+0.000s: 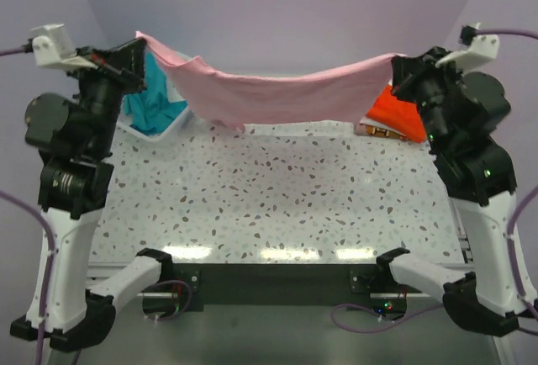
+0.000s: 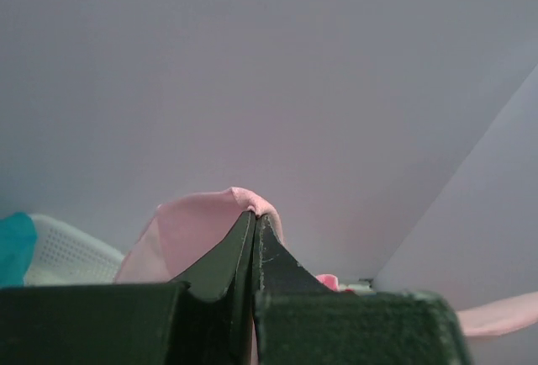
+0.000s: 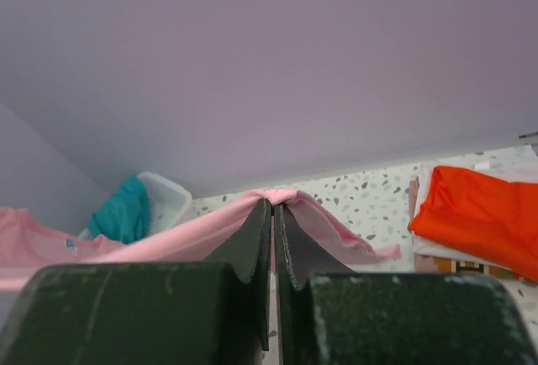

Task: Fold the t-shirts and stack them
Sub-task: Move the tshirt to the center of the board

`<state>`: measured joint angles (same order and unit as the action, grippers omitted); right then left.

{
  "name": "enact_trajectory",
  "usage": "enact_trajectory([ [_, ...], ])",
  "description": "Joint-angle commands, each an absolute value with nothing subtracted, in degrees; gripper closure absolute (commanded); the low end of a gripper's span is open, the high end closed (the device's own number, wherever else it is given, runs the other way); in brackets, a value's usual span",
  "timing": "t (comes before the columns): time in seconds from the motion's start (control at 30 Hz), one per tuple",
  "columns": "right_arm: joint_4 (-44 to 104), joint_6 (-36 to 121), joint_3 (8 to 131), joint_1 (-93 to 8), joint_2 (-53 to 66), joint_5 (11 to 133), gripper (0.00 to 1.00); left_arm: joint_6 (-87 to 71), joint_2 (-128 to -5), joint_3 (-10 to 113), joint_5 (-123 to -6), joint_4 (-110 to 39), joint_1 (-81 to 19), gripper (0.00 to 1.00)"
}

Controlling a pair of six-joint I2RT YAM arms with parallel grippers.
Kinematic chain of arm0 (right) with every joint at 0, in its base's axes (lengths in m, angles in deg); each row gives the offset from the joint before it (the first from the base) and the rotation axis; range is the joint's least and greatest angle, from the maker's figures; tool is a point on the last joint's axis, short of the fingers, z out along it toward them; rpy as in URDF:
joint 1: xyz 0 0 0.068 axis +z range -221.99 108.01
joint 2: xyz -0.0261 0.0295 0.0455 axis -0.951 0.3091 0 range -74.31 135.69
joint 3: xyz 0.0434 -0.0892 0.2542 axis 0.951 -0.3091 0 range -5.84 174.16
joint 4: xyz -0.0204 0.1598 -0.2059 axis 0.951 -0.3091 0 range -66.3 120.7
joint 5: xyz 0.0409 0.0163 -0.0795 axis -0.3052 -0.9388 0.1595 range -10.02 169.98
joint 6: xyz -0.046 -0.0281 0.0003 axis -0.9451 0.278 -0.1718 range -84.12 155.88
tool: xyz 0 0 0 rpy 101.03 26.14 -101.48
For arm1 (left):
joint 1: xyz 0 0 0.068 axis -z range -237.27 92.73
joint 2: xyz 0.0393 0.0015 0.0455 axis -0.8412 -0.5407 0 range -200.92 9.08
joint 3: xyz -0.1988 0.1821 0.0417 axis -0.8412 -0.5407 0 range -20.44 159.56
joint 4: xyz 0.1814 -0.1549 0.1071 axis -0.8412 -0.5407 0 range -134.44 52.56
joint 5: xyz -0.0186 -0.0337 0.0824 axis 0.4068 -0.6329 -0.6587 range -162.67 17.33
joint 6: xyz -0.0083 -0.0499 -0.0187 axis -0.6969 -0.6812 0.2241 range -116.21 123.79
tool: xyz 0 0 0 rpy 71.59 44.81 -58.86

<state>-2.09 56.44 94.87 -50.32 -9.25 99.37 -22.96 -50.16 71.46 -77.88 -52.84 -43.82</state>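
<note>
Top external view: the left gripper [image 1: 139,44] is up high at about 10 o'clock. It is pinched tight on one end of the light pink t-shirt [image 1: 277,96]. Just behind and below it sits the white lattice basket [image 1: 171,132], with the teal t-shirt [image 1: 156,104] bunched up inside it.

The light pink t-shirt hangs in the air over the far side of the speckled table [image 1: 277,201], around 12 o'clock. Its long side runs across from 9 o'clock to 3 o'clock, like a washing line. Both ends are held up high and the middle dips down in a soft curve. The bottom edge hangs well clear of the table top.

At about 2 o'clock the right gripper [image 1: 397,66] is pinched tight on the other end of the light pink t-shirt. Behind it the orange t-shirt [image 1: 393,109] lies flat on the far right corner of the table.

Left wrist view: the two black fingers press together with pink cloth poking out at their tips. The basket and a bit of teal show at 8 o'clock.

Right wrist view: the fingers are squeezed on a pink fold. The cloth runs off toward 9 o'clock, and the orange t-shirt lies at 3 o'clock.
</note>
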Motion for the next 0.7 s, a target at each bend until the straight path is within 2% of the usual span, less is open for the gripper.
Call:
enact_trajectory([
  [0.0,6.8,54.43,90.06,-50.64,-17.78,97.47,1.0,-21.88,-44.46,66.24,-81.63,-46.76,-44.26,1.0],
  [0.13,4.43,53.29,89.7,-50.64,-23.77,97.47,1.0,-21.88,-37.78,64.47,-81.2,-46.67,-44.26,1.0],
  [0.33,-1.55,54.25,93.3,-50.55,-27.2,96.06,1.0,-23.11,-36.01,67.36,-76.28,-47.99,-44.26,1.0],
  [0.53,-2.43,55.04,93.66,-50.64,-26.68,97.11,1.0,-26.44,-38.72,67.63,-69.78,-43.52,-44.26,1.0],
  [0.67,-4.1,52.68,91.99,-50.64,-23.78,104.91,1.0,-28.99,-44.69,68.15,-64.07,-42.1,-44.26,1.0],
])
